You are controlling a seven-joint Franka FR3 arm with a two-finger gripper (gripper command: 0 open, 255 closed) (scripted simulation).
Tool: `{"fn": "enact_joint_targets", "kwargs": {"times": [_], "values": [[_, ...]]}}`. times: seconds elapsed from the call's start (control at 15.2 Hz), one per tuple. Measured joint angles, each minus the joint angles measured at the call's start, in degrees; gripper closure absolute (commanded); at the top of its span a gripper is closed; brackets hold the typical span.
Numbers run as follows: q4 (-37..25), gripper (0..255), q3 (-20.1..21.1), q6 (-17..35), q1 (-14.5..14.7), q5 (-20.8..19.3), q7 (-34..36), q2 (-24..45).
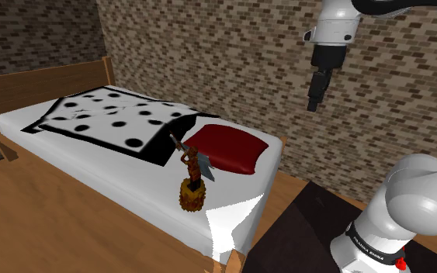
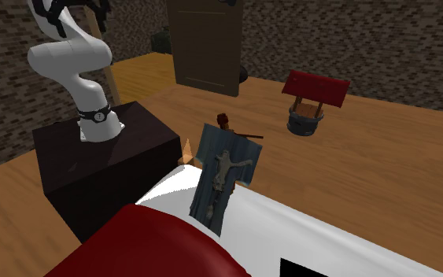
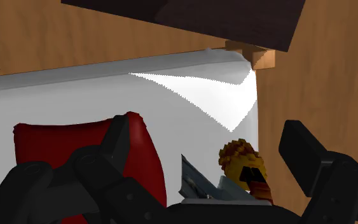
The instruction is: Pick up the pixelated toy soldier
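I am holding my tool (image 1: 315,105) well above the bed (image 1: 100,159), its fingers standing apart on nothing. The soldier (image 1: 192,174) is standing upright on its gold base near the bed's corner, just beside the red pillow (image 1: 228,147). Its long axis is running vertical, and its blade is pointing to the shoulder view's upper left.

The toy soldier (image 1: 192,172) stands upright on the bed (image 1: 108,159), close to the corner of its white mattress. It is a small reddish-brown figure on a round, bumpy golden base. One arm is raised, holding a thin blade, and a grey-blue cape hangs down its back.
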State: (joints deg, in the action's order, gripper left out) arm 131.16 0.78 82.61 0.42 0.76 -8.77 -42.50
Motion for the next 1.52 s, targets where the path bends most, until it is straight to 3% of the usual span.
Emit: {"fn": "enact_joint_targets", "kwargs": {"times": [0.2, 0.86, 1.52], "values": [[0.4, 0, 0.8, 1.9, 0.2, 0.6, 1.1, 1.1], [1.5, 0, 8.1, 19.6, 1.6, 3.9, 10.3, 13.8], [-7.0, 0, 14.3, 33.4, 1.9, 1.3, 20.3, 32.2]]}}
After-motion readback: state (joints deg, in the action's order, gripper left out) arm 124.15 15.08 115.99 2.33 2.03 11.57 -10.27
